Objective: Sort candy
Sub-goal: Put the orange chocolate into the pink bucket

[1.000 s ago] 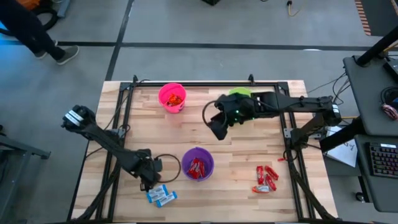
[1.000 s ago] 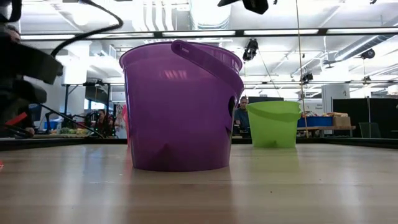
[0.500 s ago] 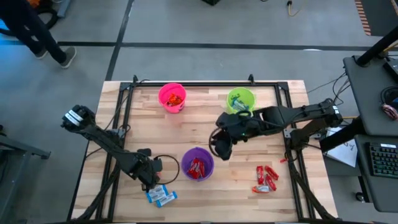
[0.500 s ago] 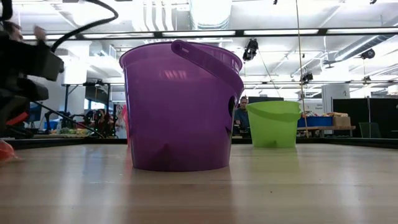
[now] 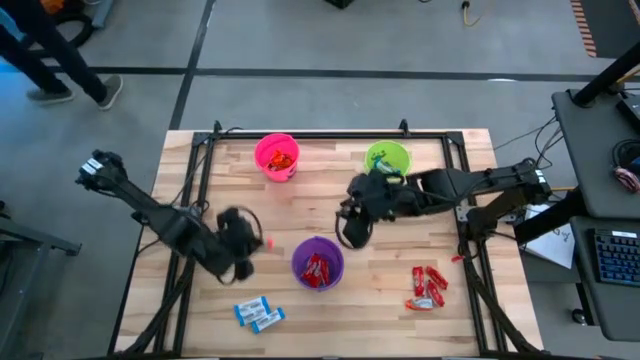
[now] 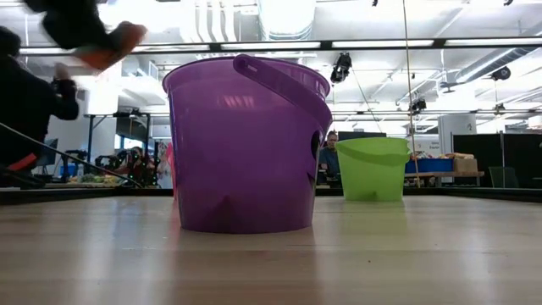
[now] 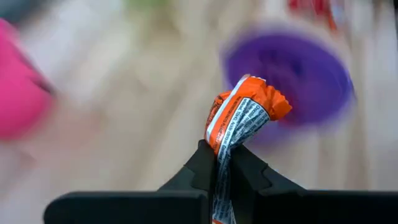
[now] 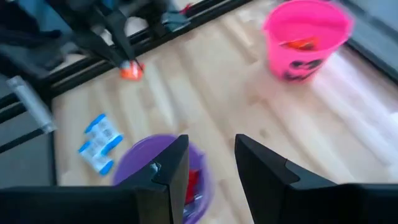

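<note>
Left end effector (image 7: 222, 163): gripping an orange-wrapped candy (image 7: 239, 119) tightly between its fingers, above the counter (image 5: 300, 205) just left of the purple cup (image 5: 318, 264), toward the counter's left-front part.
Orange candy writing: the wrapper is showing a white panel of fine print, too small to read; no brand name is legible.
Right end effector (image 8: 208, 167): fingers standing moderately apart and holding nothing, hovering over the counter's middle between the purple cup and the green cup (image 5: 387, 158).
Purple cup: sitting near the middle of the front edge, holding red candies (image 5: 316, 270); its handle is lying across the rim in the low view.
Pink cup (image 5: 277, 156): standing near the back edge, left of centre, with orange candies inside (image 8: 301, 44); a dark face-like print is showing on its side.
Green cup: standing near the back edge, right of centre.
Blue-and-white candies (image 5: 258, 314): lying together near the front edge, left of the purple cup; print unreadable.
Loose red candies (image 5: 427, 286): lying in a cluster near the front right corner.
Person (image 5: 45, 60): walking on the floor beyond the back left corner.
</note>
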You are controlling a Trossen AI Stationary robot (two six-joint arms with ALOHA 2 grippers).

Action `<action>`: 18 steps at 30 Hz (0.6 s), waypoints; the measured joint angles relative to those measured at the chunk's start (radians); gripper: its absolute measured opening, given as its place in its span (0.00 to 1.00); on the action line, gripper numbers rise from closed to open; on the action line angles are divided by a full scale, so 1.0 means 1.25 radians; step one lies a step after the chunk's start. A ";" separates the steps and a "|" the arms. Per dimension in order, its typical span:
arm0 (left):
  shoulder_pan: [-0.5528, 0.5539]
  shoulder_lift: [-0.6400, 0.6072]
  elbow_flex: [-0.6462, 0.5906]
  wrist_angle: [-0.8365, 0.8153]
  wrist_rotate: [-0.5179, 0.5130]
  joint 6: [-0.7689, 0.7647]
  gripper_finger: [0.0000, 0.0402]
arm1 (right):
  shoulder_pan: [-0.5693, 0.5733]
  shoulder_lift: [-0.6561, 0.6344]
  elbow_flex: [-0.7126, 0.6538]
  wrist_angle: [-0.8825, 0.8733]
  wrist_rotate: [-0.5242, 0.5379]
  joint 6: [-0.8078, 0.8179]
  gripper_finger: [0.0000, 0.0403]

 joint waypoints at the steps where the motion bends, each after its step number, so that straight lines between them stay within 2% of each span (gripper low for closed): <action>1: 0.021 -0.023 0.006 -0.001 -0.035 0.022 0.02 | -0.017 0.000 0.000 0.000 0.000 -0.010 0.31; 3: 0.074 -0.066 0.015 0.001 -0.075 0.075 0.02 | -0.051 0.000 0.000 0.000 0.001 -0.042 0.31; 6: 0.193 -0.120 0.021 0.006 -0.082 0.162 0.01 | -0.113 -0.001 0.000 0.000 -0.005 -0.097 0.31; 10: 0.392 -0.162 0.019 0.047 -0.045 0.275 0.01 | -0.212 -0.001 0.000 0.005 -0.031 -0.162 0.31; 13: 0.561 -0.158 0.017 0.096 0.069 0.364 0.01 | -0.288 -0.001 0.000 0.006 -0.067 -0.200 0.31; 18: 0.836 -0.095 0.013 0.156 0.329 0.430 0.01 | -0.398 0.001 0.000 0.007 -0.129 -0.257 0.31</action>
